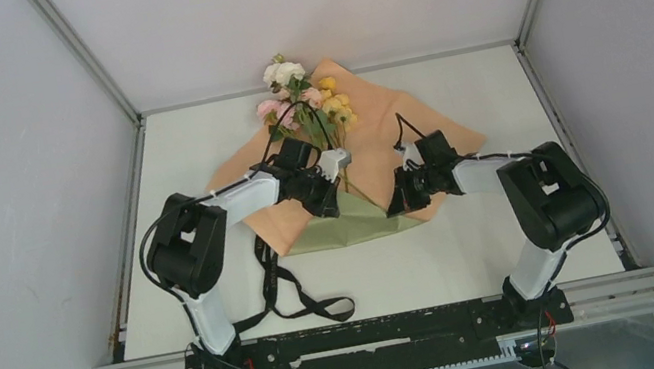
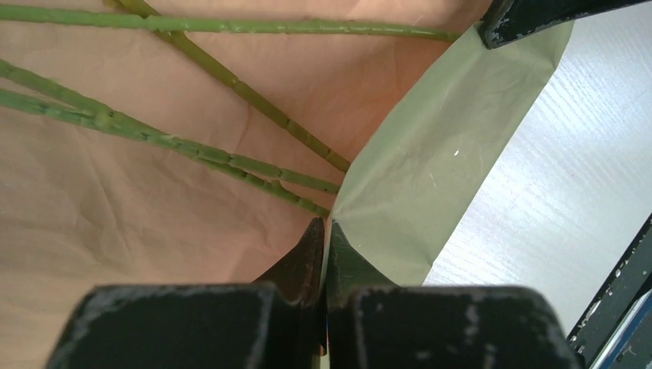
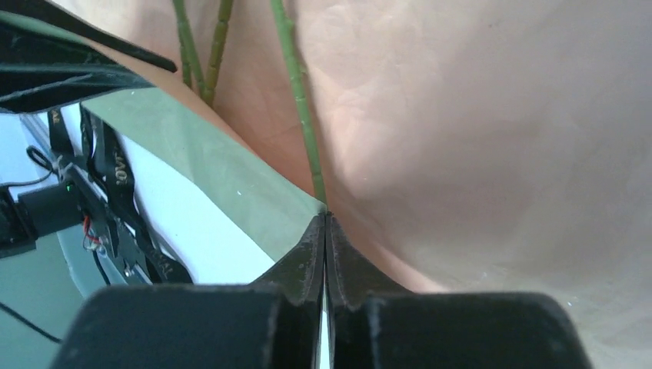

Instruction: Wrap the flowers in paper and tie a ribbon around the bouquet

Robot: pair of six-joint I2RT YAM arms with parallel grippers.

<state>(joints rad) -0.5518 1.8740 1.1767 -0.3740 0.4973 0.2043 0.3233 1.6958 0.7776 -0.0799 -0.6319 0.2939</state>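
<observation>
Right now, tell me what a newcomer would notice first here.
A peach-orange and olive-green paper sheet lies spread mid-table, with a bunch of pink, white and yellow flowers at its far corner. The left fingers and right fingers are each shut on its folded near edge. A long black ribbon lies loose by the left arm's base.

At lower centre the right gripper (image 3: pixel 324 227), jaws pressed together, meets the paper (image 3: pixel 500 138) fold where a green stem (image 3: pixel 296 100) ends.
</observation>
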